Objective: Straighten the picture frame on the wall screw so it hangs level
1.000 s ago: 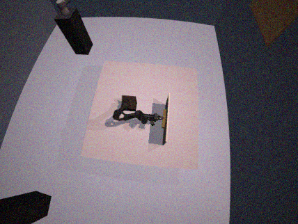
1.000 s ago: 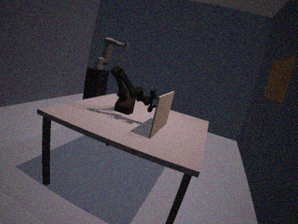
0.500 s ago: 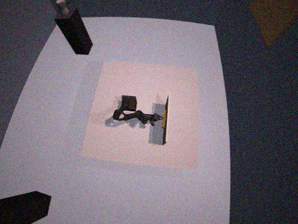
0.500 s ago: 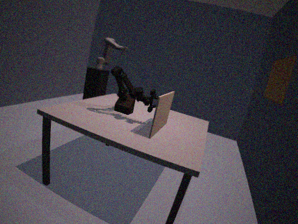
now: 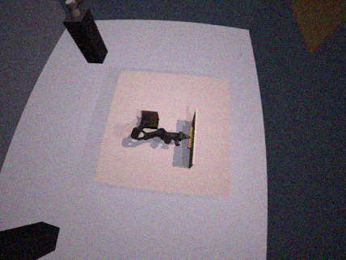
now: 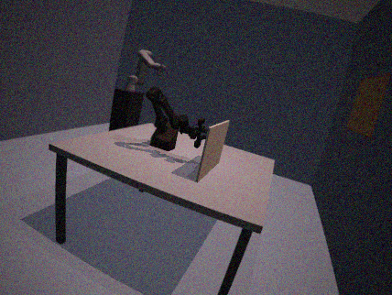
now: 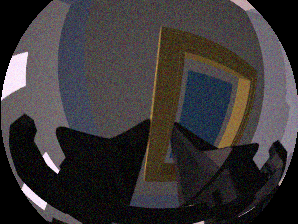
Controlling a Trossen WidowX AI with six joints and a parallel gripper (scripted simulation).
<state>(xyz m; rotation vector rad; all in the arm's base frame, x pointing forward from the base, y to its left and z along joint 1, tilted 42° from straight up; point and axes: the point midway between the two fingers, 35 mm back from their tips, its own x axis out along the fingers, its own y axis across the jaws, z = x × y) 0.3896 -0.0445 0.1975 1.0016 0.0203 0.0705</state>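
A picture frame with a yellow border [image 7: 166,63] [image 5: 190,137] and a blue picture [image 7: 202,106] hangs on an upright wall panel [image 5: 183,155] [image 6: 214,148] on the table. In the wrist view the frame looks tilted. My gripper [image 7: 160,124] [image 5: 186,137] [image 6: 201,133] is up against the panel, and its fingers are shut on one yellow bar of the frame near a corner. The screw and the notched strip are hidden behind the frame. In the exterior view the panel shows only its back, so the frame is hidden there.
The arm's base [image 5: 149,118] stands on the table [image 5: 162,90] [image 6: 238,183] beside the panel. A black pedestal with another arm [image 5: 86,37] [image 6: 125,109] stands off the table's far corner. A dark box [image 5: 25,241] lies on the floor.
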